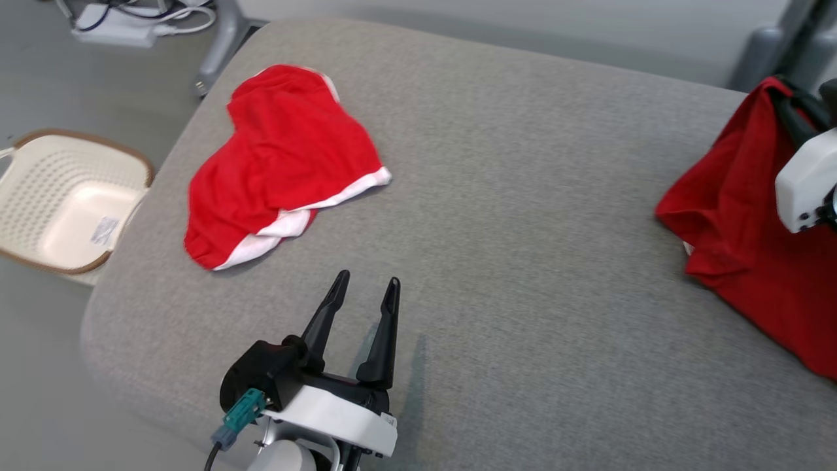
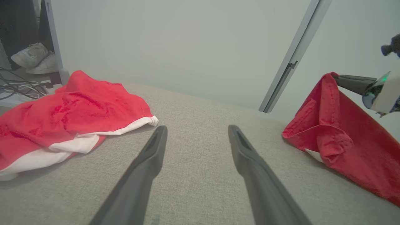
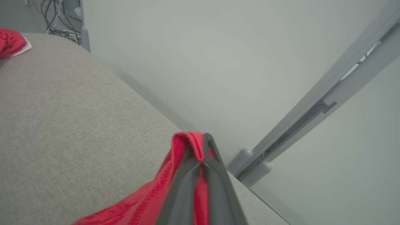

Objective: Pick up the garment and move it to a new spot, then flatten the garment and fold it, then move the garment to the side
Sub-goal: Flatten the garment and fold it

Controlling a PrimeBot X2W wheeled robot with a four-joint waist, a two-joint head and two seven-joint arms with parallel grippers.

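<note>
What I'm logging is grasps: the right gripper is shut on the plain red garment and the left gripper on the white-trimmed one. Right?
Not quite. The left gripper is open, holding nothing; the white-trimmed garment lies apart from it on the grey cushion, as the left wrist view shows. The right gripper is shut on the plain red garment.

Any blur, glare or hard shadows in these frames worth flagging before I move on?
Head view: soft, even light, no glare; a faint shadow beside the left gripper; the red-and-white garment looks a little soft. Left wrist view: wide-angle stretch makes the fingers loom large, but the cloth reads clearly. Right wrist view: the right gripper, shut on the red garment, is close but sharp.
</note>
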